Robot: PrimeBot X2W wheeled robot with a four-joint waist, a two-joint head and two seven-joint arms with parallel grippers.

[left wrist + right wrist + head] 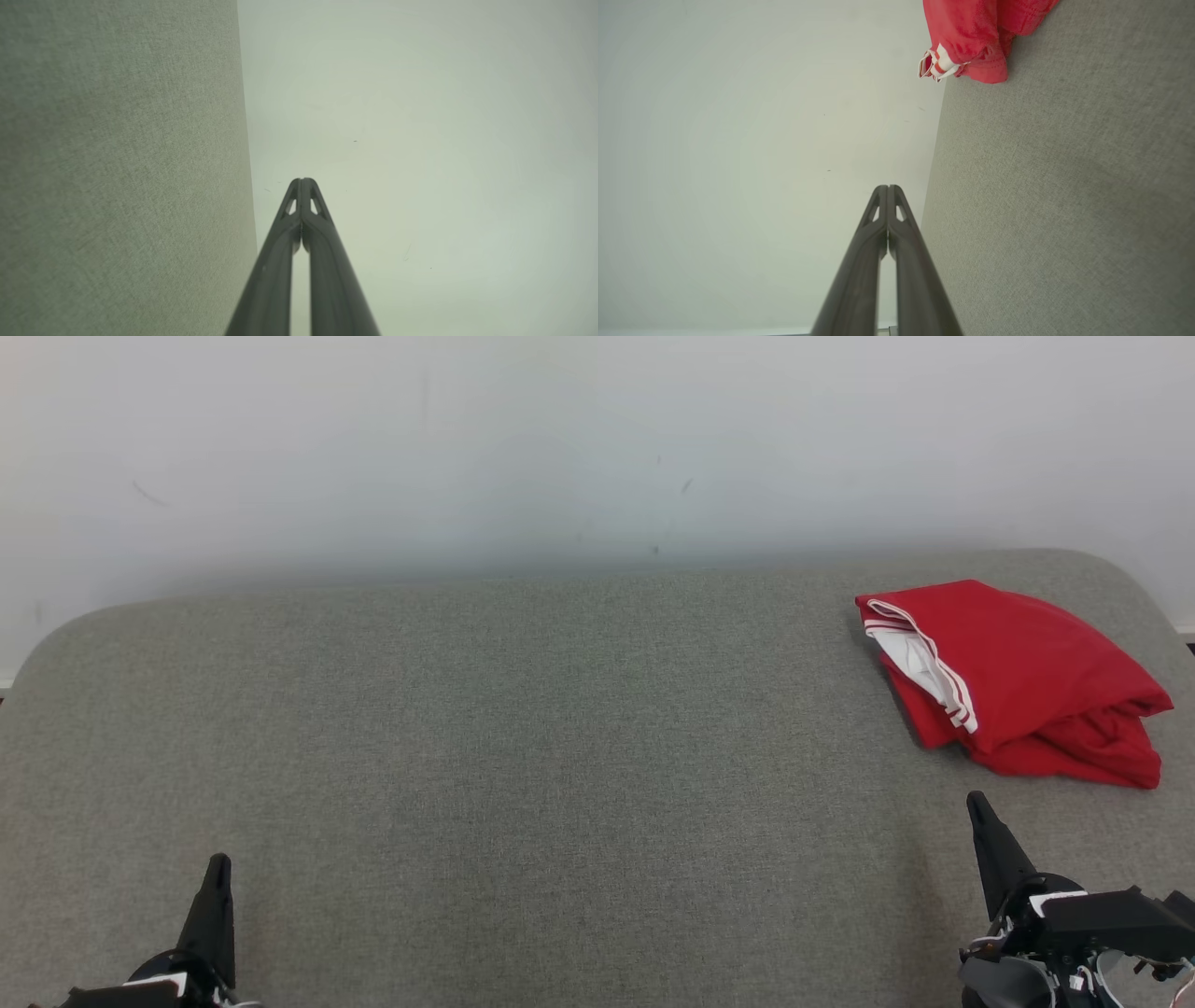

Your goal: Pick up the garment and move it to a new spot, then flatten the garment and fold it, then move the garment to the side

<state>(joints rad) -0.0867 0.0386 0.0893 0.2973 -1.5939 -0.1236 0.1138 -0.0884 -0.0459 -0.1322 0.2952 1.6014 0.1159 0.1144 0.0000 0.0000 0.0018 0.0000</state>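
Now the red garment (1027, 681) is lying folded on the grey table (560, 756), far over on the right side and close to the back edge. A white part with thin red lines is peeking out along its left side. Nothing is touching it.

The right tool (977, 800) is hanging low at the bottom right, in front of the garment and a little apart from it. Its two dark fingers are pressing together, and nothing is sitting between them. In the right wrist view the right tool (887, 187) is showing its tips meeting, and the garment (971, 32) is sitting at the top, by the table's edge next to the pale wall (738, 140).

The left tool (219, 863) is hanging at the bottom left, well apart from the garment. Its fingers are pressing together too, holding nothing. In the left wrist view the left tool (302, 181) is pointing at the pale wall, with the grey table running down the left side.
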